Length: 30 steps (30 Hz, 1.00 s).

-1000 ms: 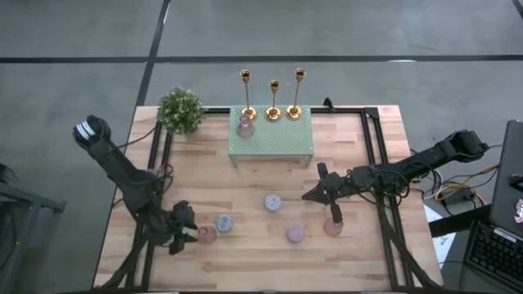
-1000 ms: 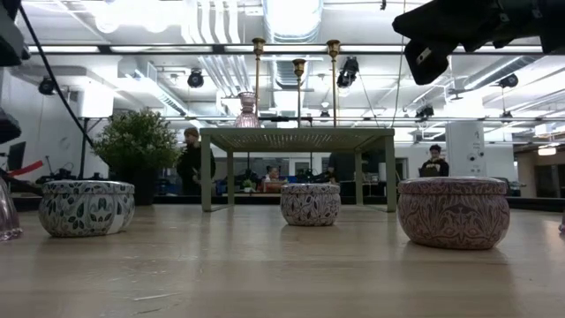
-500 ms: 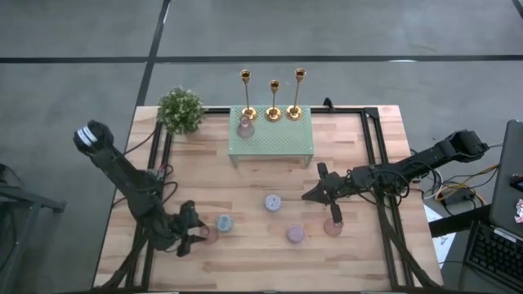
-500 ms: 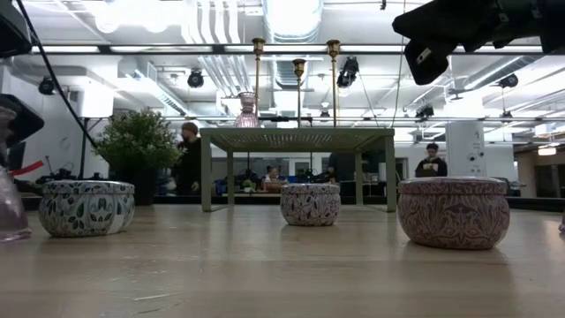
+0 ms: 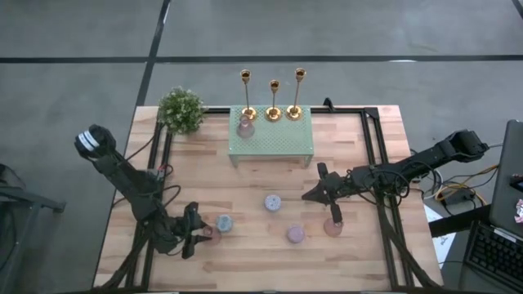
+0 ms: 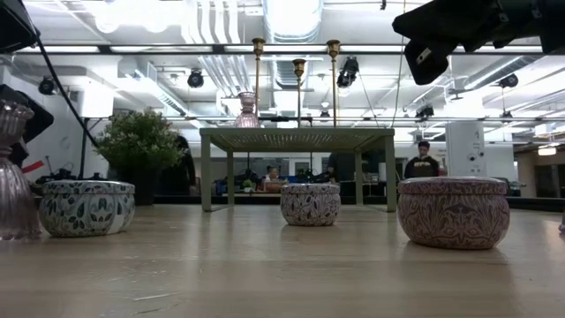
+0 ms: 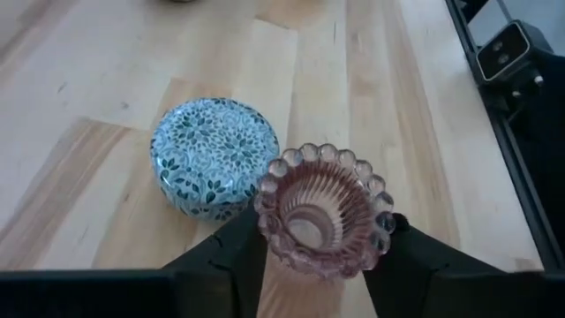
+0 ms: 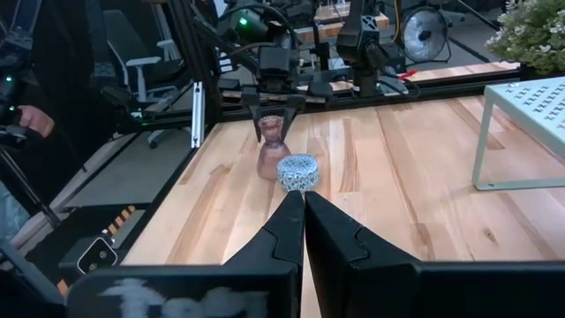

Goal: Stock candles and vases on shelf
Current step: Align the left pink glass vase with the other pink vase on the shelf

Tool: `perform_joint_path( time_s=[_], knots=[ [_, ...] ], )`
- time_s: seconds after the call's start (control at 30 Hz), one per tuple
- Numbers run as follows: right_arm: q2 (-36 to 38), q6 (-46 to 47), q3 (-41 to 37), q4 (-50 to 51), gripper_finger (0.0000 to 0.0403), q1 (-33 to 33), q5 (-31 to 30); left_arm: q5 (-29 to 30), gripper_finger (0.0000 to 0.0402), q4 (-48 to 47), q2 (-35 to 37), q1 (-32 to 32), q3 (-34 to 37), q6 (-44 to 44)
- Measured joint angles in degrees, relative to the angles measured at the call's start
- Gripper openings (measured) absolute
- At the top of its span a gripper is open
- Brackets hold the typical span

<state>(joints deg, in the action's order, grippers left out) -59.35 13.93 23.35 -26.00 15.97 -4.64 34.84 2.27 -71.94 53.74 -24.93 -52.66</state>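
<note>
Stocking barely begun: one vase shelved, five items outstanding.

Left gripper [image 5: 198,232] at near-left table edge, fingers closed around neck of pink vase [image 7: 323,208], base apparently on wood, beside blue-grey candle [image 5: 224,222]. Lavender candle [image 5: 273,202] and mauve-pink candle [image 5: 295,234] loose mid-table. One vase [image 5: 245,126] on shelf [image 5: 286,140]. Right gripper [image 5: 314,193] idle above table, fingers pressed together, empty, third vase [image 5: 333,225] nearby.

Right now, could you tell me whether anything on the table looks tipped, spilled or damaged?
Nothing stands out. The vase between the left hand's fingers stands upright beside the blue-patterned candle, and the shelf carries a vase and three gold candlesticks, all upright.
</note>
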Motion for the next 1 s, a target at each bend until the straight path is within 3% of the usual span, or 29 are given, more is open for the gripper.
perform_joint_path(
  time_s=[0.17, 1.0],
  knots=[
    [0.0, 0.0, 0.0, 0.02, 0.0008, 0.0, 0.0, -0.02, 0.0135, 2.06, -0.04, 0.0, 0.0, 1.21],
    [0.0, 1.11, -0.01, 0.13, 0.0008, 0.02, 0.12, 3.28, 0.0136, 3.31, 0.61, -4.66, -9.4, 14.18]
  ],
)
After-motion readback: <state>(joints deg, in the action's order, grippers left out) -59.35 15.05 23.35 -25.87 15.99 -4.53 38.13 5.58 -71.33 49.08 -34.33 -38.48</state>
